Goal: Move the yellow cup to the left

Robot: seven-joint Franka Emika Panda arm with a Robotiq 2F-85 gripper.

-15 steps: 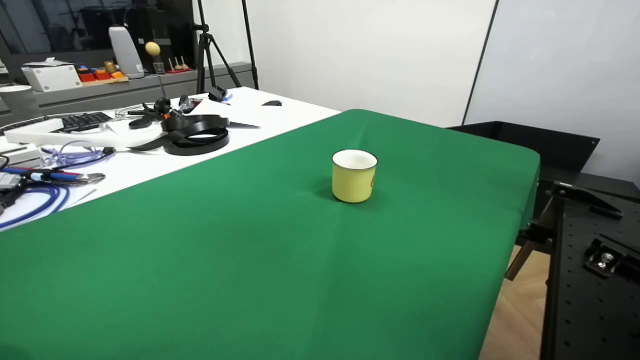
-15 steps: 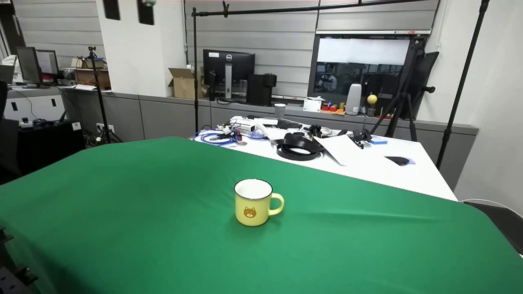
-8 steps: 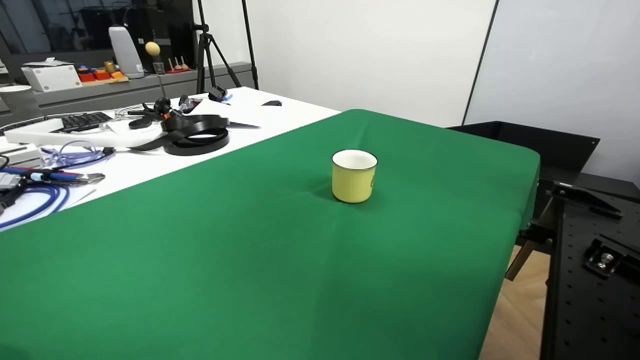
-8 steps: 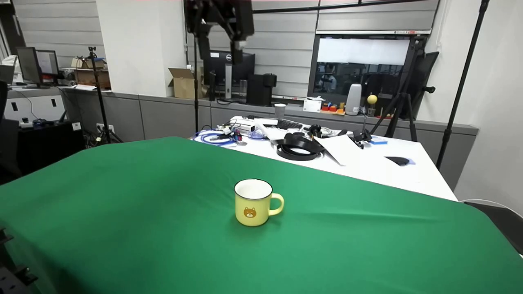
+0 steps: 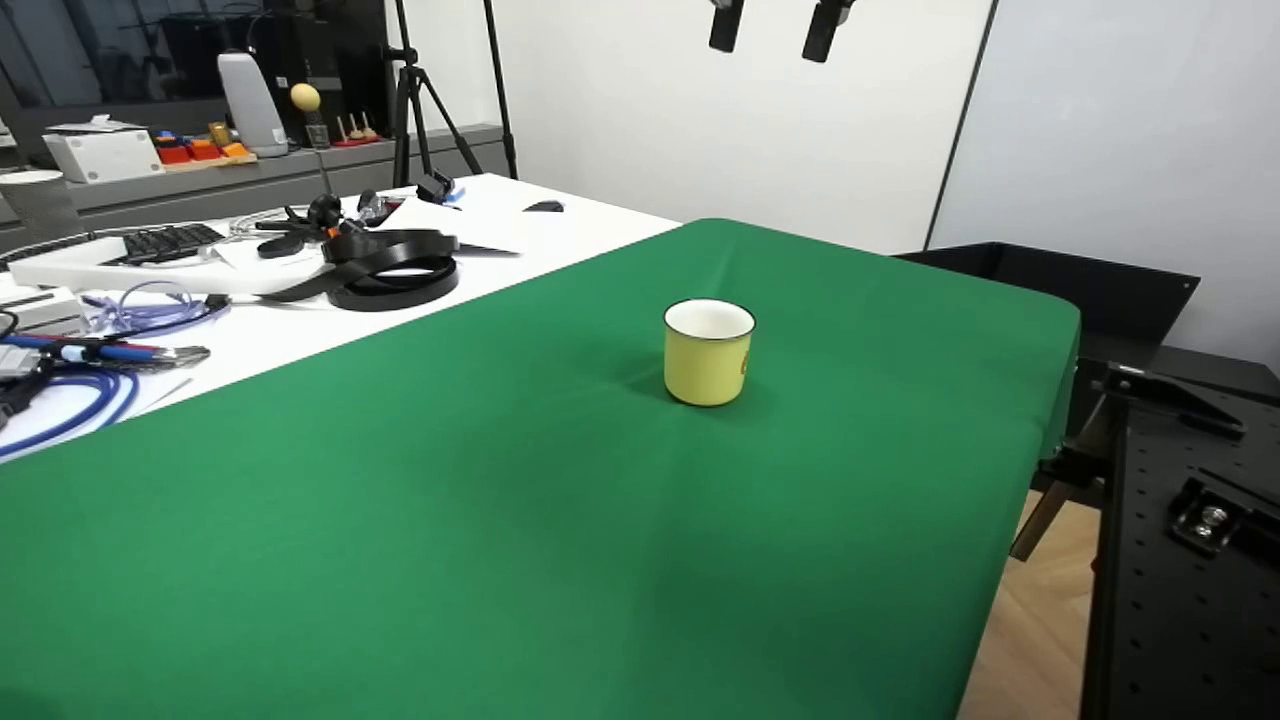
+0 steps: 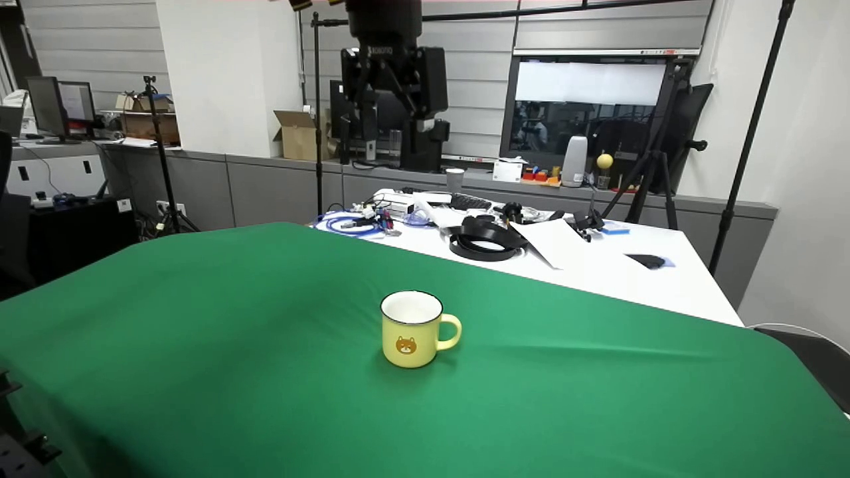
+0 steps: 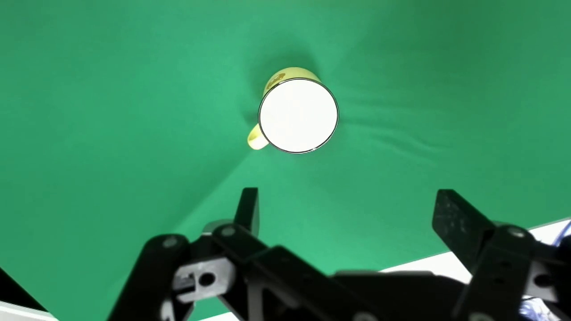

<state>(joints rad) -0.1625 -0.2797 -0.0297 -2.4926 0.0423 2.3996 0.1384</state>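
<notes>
In an exterior view, gripper (image 5: 770,48) cropped by the top edge; only two dark finger ends show, standing apart. Yellow cup (image 5: 703,368) upright on the green cloth (image 5: 480,540), below the finger ends in frame and well apart from them; its print mostly turned out of sight, a sliver at the right side. White table (image 5: 590,225) beyond the cloth bears a black strap coil (image 5: 395,295) and a keyboard (image 5: 172,240); tripod (image 5: 410,110) farther back, top cut off. In an exterior view, arm cropped above the gripper; fingers hard to separate from the black monitor (image 6: 390,119) and black box (image 6: 420,161) behind them. Cup well below the gripper in frame, handle (image 6: 451,332) toward picture right, animal-face print in full view. Cardboard box (image 6: 299,135) left of the monitor. In the wrist view, fingers spread wide, cloth visible between the tips; cup lies beyond the tips, outside the gap, nearer the finger at picture left. Cup interior bleached flat white, depth unreadable; handle partly covered by the rim. Gripper body blocks part of the cloth edge and table; items at lower right blurred, not identifiable.
</notes>
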